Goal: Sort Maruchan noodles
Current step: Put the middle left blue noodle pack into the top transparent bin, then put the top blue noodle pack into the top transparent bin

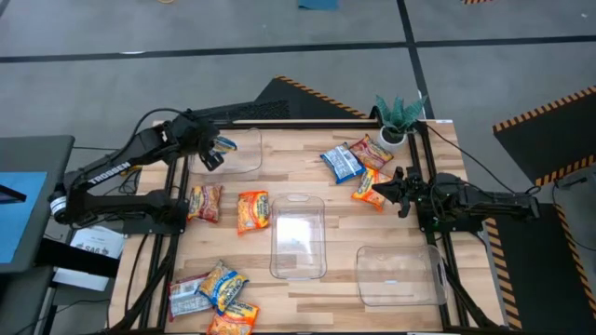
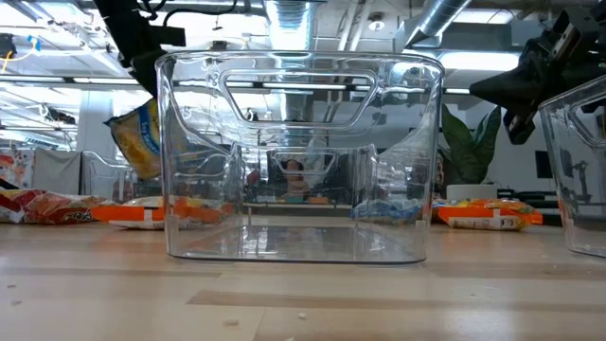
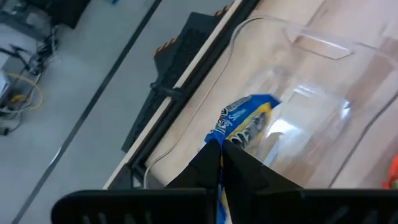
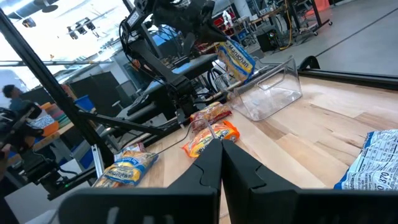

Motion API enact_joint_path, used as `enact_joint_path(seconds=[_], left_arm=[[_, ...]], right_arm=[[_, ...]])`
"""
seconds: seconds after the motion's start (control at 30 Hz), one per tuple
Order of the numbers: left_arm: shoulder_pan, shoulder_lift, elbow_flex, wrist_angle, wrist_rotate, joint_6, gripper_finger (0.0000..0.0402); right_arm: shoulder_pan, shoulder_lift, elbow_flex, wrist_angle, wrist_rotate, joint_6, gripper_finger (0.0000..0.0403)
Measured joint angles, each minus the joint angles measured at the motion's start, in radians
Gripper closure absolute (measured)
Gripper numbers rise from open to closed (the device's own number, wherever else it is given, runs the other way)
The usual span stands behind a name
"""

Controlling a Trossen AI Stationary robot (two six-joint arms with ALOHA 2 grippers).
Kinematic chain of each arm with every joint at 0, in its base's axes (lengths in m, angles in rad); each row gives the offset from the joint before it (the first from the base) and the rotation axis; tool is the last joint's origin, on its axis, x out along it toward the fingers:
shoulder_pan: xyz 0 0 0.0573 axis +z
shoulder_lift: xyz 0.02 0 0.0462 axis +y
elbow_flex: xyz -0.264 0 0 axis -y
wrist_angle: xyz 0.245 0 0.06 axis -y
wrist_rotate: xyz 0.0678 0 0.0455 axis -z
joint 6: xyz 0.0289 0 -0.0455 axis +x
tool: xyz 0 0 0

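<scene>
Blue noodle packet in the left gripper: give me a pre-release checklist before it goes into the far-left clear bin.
1. Left gripper shut on the blue-and-yellow plastic noodle packet: ok.
2. Packet lifted clear of the wooden table: ok.
3. Packet over the clear plastic bin at the far left: ok, hanging at its left edge.
4. Bin free of other packets: ok.
5. Right gripper away from that bin: ok, shut, on the table's right side.
6. Packet fully inside the rim: cannot tell.

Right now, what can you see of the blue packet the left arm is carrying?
The blue packet is a flat plastic noodle pack, blue and yellow with printed lettering. The left gripper is shut on one edge, so it hangs off the table, tilted, over the clear bin at the table's back left. It touches only the fingers.
</scene>
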Motion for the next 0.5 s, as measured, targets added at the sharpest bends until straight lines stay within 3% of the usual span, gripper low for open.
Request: enact_joint_path(seconds=[0.13,0.37,0.5], left_arm=[[0.0,0.0,0.0,0.001,0.016,-0.014,0.0366],[-0.004,-0.004,0.034,0.0,0.058,-0.027,0.0271],[-0.017,-0.049,0.065,0.054,0.299,-0.089,0.0231]], right_arm=[[0.0,0.0,0.0,0.0,0.0,0.0,0.037],[0.0,0.0,0.0,0.0,0.0,0.0,0.037],[0.0,0.0,0.0,0.0,0.0,0.0,0.037]])
